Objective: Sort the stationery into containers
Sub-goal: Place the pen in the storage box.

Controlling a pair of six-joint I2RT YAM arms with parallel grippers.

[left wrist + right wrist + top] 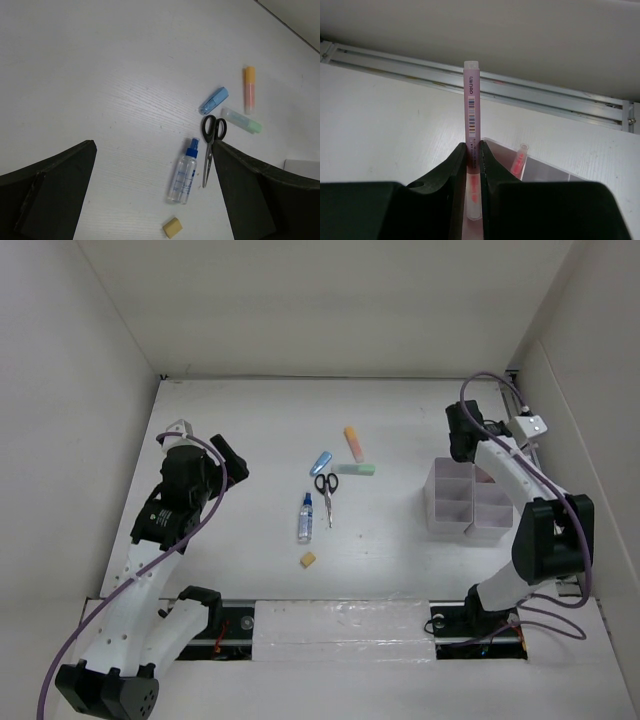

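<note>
My right gripper (473, 152) is shut on a thin pink pen (471, 110), held upright over the back corner of the containers (470, 502). A second pink pen (518, 161) leans inside a bin. My left gripper (155, 145) is open and empty, hanging above the table left of the loose stationery. To its right lie a blue-capped clear bottle (184, 175), black-handled scissors (211, 145) and a yellow eraser (172, 227). Farther off are a blue marker (214, 100), a green marker (241, 120) and an orange marker (249, 89).
White walls enclose the table on the left, back and right. An aluminium rail (545, 95) runs along the wall to the right of the bins. The right arm (540, 540) curves around the right side of the containers.
</note>
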